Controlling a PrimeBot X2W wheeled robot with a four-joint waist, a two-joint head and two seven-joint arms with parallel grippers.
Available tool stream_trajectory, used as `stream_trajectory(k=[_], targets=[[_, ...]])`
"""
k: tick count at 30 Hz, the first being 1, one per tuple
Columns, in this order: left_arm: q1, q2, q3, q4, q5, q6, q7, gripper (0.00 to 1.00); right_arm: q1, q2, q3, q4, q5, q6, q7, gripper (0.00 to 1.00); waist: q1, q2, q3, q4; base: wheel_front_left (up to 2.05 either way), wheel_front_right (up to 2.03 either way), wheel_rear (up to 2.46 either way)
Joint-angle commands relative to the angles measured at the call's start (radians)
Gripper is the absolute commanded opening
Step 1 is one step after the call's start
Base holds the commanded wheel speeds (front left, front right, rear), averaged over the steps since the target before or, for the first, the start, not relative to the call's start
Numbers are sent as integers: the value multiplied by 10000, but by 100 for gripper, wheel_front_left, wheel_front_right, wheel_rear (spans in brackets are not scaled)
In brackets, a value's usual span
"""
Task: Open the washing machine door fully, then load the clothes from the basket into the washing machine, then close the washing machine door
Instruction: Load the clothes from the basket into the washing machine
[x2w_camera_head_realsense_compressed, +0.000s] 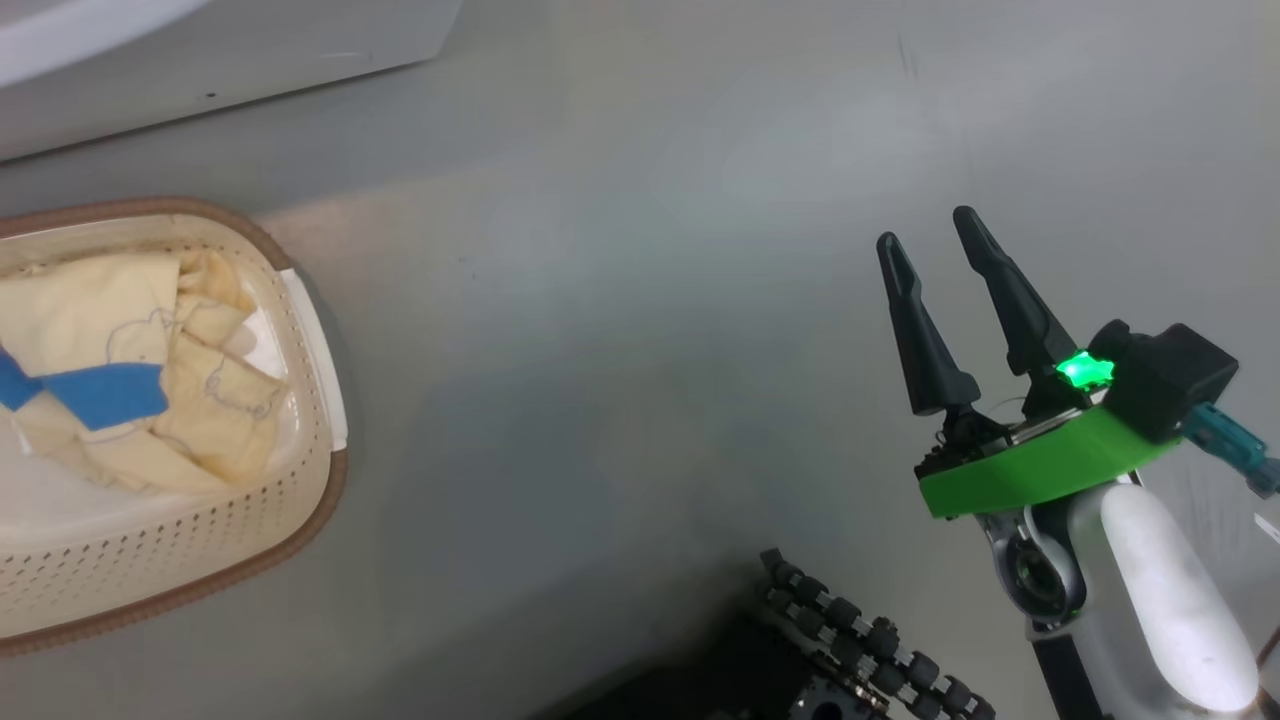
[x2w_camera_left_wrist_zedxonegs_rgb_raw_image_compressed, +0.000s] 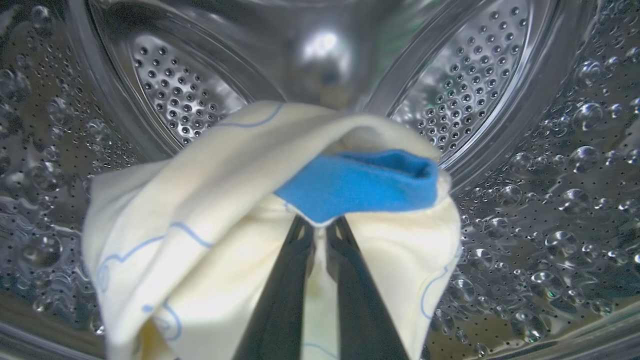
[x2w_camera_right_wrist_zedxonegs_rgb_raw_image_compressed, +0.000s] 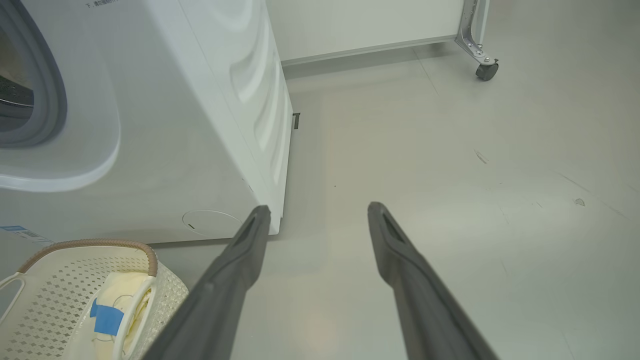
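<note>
Left gripper (x2w_camera_left_wrist_zedxonegs_rgb_raw_image_compressed: 321, 229) pinches a yellow garment (x2w_camera_left_wrist_zedxonegs_rgb_raw_image_compressed: 200, 200) inside the drum (x2w_camera_left_wrist_zedxonegs_rgb_raw_image_compressed: 450, 75) — soft, light, floppy, draping around it. Right gripper (x2w_camera_head_realsense_compressed: 926, 228) spread, empty. Another garment (x2w_camera_head_realsense_compressed: 110, 300) lies in the basket (x2w_camera_head_realsense_compressed: 310, 500) — probably best pinched at a raised fold or the blue cuff (x2w_camera_head_realsense_compressed: 105, 392).

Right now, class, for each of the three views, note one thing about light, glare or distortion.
Head view: a green lamp glows by the right end effector; the floor carries a pale sheen. Left wrist view: a bright glare patch sits on the steel drum, whose walls bulge. Right wrist view: even light; the washing machine shows bowed edges.
</note>
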Motion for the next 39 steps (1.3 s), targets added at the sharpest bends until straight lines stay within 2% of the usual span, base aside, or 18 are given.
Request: stream_trajectory(k=[1,4,8,9,10,11,24,33,39], targets=[[-402,568,159,-189,123,-18,-181,0,125,-98,166,-287,84,-29,-95,100,-2,0,142,-64,0,0,0],[-617,650,131,326,299,-38,-861,0,50,-98,215,-313,230,-29,-96,100,-2,0,328,-104,0,0,0],[-509,480,190,1157,37,-24,-688,0,-24,-98,233,-294,301,-29,-96,100,-2,0,396,-103,0,0,0],[-498,445,193,1306,-5,1,-616,31,-42,-98,234,-288,307,-29,-96,100,-2,0,406,-101,0,0,0],[-508,433,184,1420,-16,22,-580,80,-63,-98,237,-285,312,-29,-96,100,-2,0,415,-104,0,0,0],[-526,416,200,1530,-55,39,-550,100,-82,-98,241,-282,312,-29,-96,100,-2,0,421,-112,0,0,0],[-337,234,42,2123,-68,171,-935,100,-155,-98,58,-241,212,-29,-97,100,-2,0,301,-11,0,0,0],[1180,-423,114,2177,-417,436,-2082,100,-23,-98,-407,-250,-209,-29,-97,100,-2,0,-307,548,0,0,0],[2551,-802,124,1680,-547,704,-3002,100,99,-98,-694,-225,-571,-29,-97,100,-2,0,-894,929,0,0,0]])
